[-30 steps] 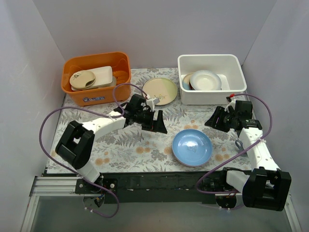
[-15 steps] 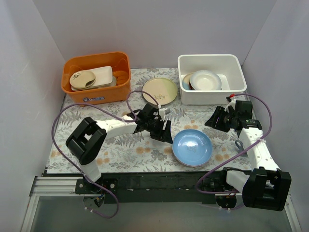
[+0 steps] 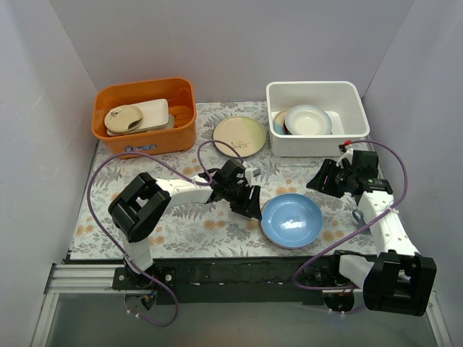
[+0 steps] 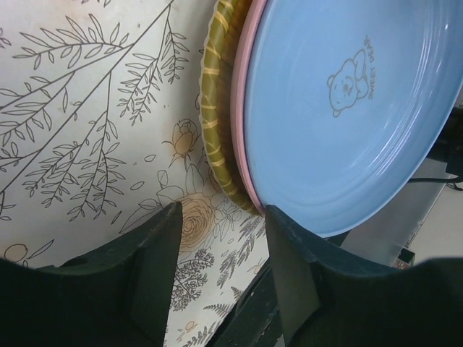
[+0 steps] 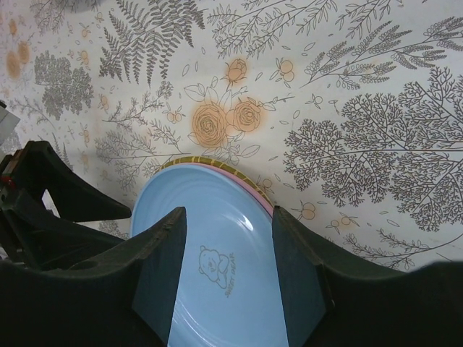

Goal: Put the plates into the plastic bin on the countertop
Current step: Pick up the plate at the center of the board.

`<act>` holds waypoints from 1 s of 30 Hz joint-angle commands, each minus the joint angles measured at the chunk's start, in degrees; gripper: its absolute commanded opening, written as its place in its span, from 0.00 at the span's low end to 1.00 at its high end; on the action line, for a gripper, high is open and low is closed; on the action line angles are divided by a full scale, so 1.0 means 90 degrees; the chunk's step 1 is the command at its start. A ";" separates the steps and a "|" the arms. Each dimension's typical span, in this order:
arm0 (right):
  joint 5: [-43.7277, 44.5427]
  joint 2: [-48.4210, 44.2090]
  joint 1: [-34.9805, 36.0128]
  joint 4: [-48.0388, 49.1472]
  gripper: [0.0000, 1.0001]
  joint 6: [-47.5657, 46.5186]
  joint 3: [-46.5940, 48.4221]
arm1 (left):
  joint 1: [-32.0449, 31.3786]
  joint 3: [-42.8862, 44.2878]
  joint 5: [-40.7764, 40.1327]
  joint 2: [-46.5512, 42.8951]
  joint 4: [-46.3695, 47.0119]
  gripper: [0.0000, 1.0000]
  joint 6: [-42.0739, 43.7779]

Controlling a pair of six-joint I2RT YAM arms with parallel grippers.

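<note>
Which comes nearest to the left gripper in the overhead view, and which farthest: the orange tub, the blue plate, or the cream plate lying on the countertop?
1. blue plate: right beside the left gripper, at the front.
2. cream plate: farther back, mid-table.
3. orange tub: back left corner, farthest.

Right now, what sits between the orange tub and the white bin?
A cream plate, flat on the countertop, close beside the bin; the top view shows it.

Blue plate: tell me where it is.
Top view: blue plate lies near-centre on the countertop, atop a pink plate, left gripper at its left rim.
</note>
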 commanded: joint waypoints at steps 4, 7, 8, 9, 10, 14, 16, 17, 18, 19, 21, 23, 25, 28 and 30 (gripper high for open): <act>-0.0176 -0.0133 -0.0038 0.0202 0.58 -0.0143 -0.0001 | -0.0022 0.0138 -0.0217 -0.0489 0.0201 0.49 -0.0048; -0.0224 -0.0104 -0.0038 0.0221 0.58 -0.0143 -0.0030 | -0.0022 0.0128 -0.0150 -0.0519 0.0240 0.56 -0.0087; -0.0244 -0.0094 -0.0038 0.0231 0.58 -0.0133 -0.0049 | -0.0031 0.0157 -0.0091 -0.0471 0.0279 0.58 -0.0126; -0.0264 -0.0085 -0.0038 0.0251 0.58 -0.0143 -0.0059 | -0.0041 0.0196 -0.0042 -0.0431 0.0279 0.61 -0.0136; -0.0264 -0.0075 -0.0038 0.0260 0.58 -0.0143 -0.0069 | -0.0070 0.0216 -0.0032 -0.0363 0.0298 0.61 -0.0175; -0.0303 -0.0065 -0.0038 0.0270 0.58 -0.0143 -0.0088 | -0.0304 0.0421 -0.0081 0.0017 0.0299 0.58 -0.0165; -0.0293 -0.0046 -0.0038 0.0270 0.58 -0.0143 -0.0088 | -0.0402 0.0528 -0.0120 0.0145 0.0299 0.54 -0.0146; -0.0293 -0.0055 -0.0038 0.0280 0.58 -0.0143 -0.0088 | -0.0422 0.0558 -0.0188 0.0242 0.0289 0.52 -0.0146; -0.0293 -0.0055 -0.0028 0.0280 0.58 -0.0133 -0.0088 | -0.0441 0.0597 -0.0208 0.0282 0.0279 0.50 -0.0156; -0.0303 -0.0046 -0.0038 0.0280 0.58 -0.0143 -0.0079 | -0.0451 0.0607 -0.0208 0.0321 0.0279 0.46 -0.0156; -0.0293 -0.0055 -0.0038 0.0280 0.58 -0.0153 -0.0069 | -0.0461 0.0617 -0.0247 0.0370 0.0279 0.37 -0.0136; -0.0293 -0.0045 -0.0038 0.0280 0.58 -0.0153 -0.0050 | -0.0451 0.0607 -0.0334 0.0350 0.0201 0.18 -0.0088; -0.0303 -0.0045 -0.0038 0.0290 0.58 -0.0153 -0.0040 | -0.0451 0.0607 -0.0578 0.0243 0.0085 0.02 -0.0048; -0.0342 -0.0016 -0.0038 0.0309 0.58 -0.0153 -0.0040 | -0.0451 0.0548 -0.1076 0.0048 -0.0062 0.00 -0.0019; -0.0381 -0.0006 -0.0038 0.0319 0.58 -0.0153 -0.0040 | -0.0442 0.0509 -0.1359 -0.0050 -0.0140 0.00 -0.0009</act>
